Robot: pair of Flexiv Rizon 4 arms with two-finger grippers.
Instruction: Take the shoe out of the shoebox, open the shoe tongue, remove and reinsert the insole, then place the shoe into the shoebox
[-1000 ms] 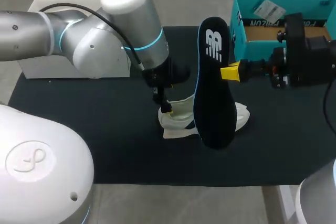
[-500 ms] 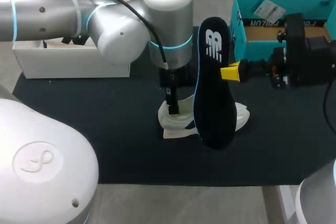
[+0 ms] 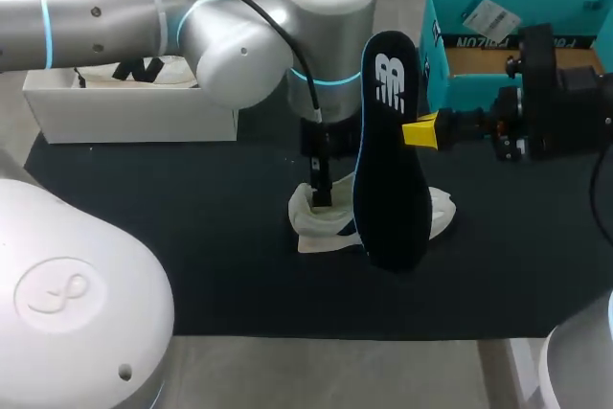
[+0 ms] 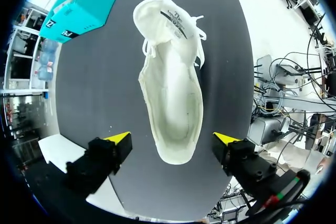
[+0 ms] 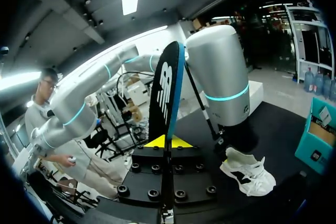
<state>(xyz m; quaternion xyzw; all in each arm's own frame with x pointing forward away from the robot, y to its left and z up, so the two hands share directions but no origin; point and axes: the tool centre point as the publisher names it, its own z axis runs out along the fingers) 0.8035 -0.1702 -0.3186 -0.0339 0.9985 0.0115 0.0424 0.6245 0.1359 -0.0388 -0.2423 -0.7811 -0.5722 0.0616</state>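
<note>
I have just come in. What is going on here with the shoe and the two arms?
The right end effector is shut on the black insole, holding it upright in the air. The white shoe lies on the dark mat, outside the teal shoebox. The left end effector is open over the shoe's heel, one finger on each side. The insole is not yet back in.

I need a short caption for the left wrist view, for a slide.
Left gripper open over the heel of the white shoe on the mat, shoebox beyond.
</note>
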